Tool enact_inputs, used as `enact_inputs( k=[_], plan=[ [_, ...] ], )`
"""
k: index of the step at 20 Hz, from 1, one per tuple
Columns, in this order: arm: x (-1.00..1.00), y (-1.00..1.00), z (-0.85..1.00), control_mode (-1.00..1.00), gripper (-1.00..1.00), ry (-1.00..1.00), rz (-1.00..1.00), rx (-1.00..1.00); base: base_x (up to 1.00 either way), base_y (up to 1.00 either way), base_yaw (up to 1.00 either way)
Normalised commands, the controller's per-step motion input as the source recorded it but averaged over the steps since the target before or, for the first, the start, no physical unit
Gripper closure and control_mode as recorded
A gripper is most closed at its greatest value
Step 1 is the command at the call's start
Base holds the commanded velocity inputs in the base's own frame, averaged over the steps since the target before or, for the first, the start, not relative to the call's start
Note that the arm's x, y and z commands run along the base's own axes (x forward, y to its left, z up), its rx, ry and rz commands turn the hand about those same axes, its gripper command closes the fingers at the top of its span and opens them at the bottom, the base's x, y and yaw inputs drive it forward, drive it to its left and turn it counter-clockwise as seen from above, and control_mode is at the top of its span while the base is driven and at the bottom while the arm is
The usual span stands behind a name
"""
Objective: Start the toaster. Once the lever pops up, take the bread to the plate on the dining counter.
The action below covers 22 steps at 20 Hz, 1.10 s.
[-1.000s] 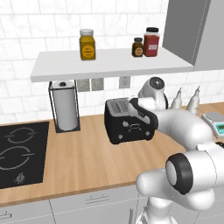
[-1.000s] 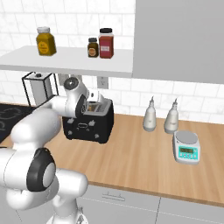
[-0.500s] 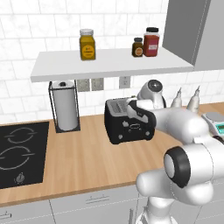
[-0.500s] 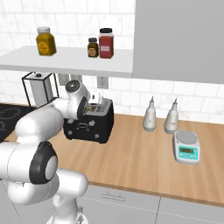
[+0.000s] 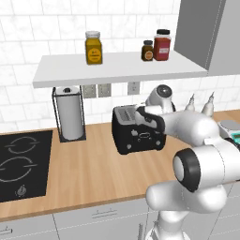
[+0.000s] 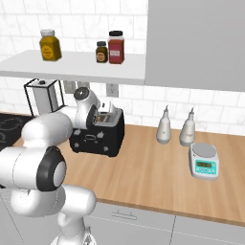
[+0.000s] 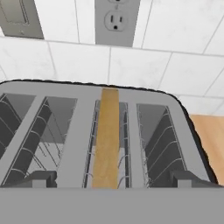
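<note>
The gripper is spread wide open right above the toaster, holding nothing. Its fingertips barely poke up, mostly cut off. The bread stands edge-on in a middle slot, lower part hidden. In the base views, the arm blocks part of the slots.

You've got both base views behind the arm, sharing the toaster; hand view probably hangs just above its slots.
</note>
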Motion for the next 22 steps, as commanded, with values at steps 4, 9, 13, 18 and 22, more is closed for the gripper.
enact_inputs(
  k=[4,9,13,18,22],
  plan=[
    [0.2,0.0,-0.12,-1.0,-1.0,0.0,0.0,0.0,0.0,0.0,0.0],
    [0.15,0.0,-0.08,-1.0,-1.0,0.0,0.0,0.0,0.0,0.0,0.0],
    [0.13,0.0,0.0,-1.0,-1.0,0.0,0.0,0.0,0.0,0.0,0.0],
    [0.06,0.0,-0.08,-1.0,-1.0,0.0,0.0,0.0,0.0,0.0,0.0],
    [0.0,0.0,-0.03,-1.0,1.0,0.0,0.0,0.0,0.0,0.0,0.0]
  ],
)
